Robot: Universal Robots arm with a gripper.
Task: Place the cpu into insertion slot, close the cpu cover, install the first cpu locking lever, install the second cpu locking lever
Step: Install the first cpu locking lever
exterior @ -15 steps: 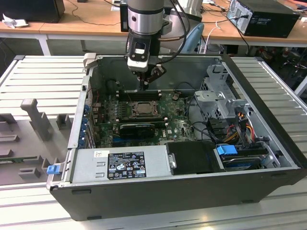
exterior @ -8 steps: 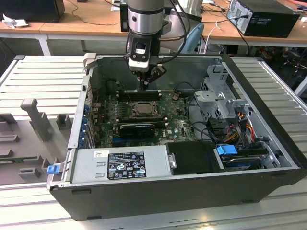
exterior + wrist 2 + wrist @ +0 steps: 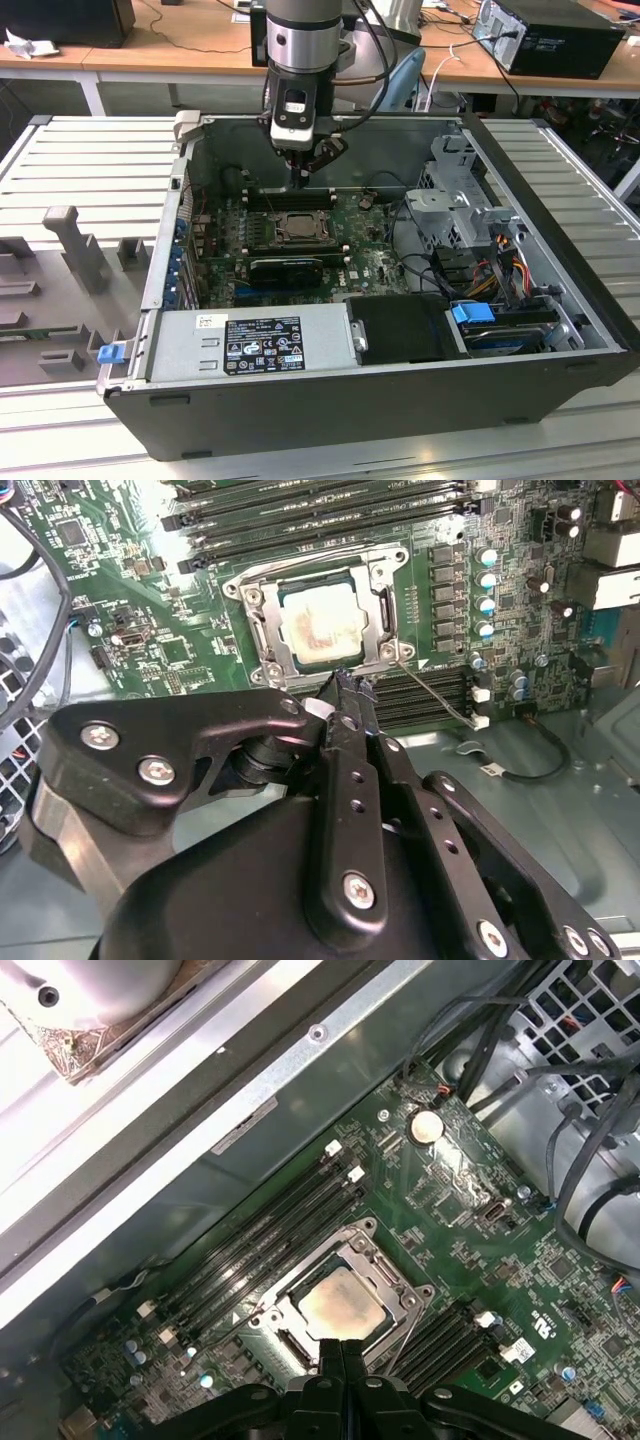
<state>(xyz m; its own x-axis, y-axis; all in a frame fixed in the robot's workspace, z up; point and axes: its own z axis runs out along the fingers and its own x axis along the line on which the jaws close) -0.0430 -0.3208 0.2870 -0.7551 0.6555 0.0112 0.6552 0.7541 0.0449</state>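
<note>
On the exterior view's left, grey fixtures (image 3: 75,245) sit on the ribbed desk (image 3: 90,150), and beside them the open case (image 3: 400,400) lies flat, its power supply (image 3: 250,345) along the near wall. Moving to the middle, the arm drops straight in and the claw (image 3: 300,178) hangs well above the green board (image 3: 375,265), over the socket. In both wrist views the claw (image 3: 347,688) (image 3: 341,1355) is pinched tight, fingers together, with nothing between them that I can see. The tip is clear of the socket rim. The cpu (image 3: 318,628) (image 3: 340,1307) sits down in the slot (image 3: 300,582), tan face up, and the cover (image 3: 372,570) lies flat around it. Memory slots (image 3: 320,520) flank it. On the exterior view's right stand the drive cage (image 3: 455,215) and loose cables (image 3: 500,265).
</note>
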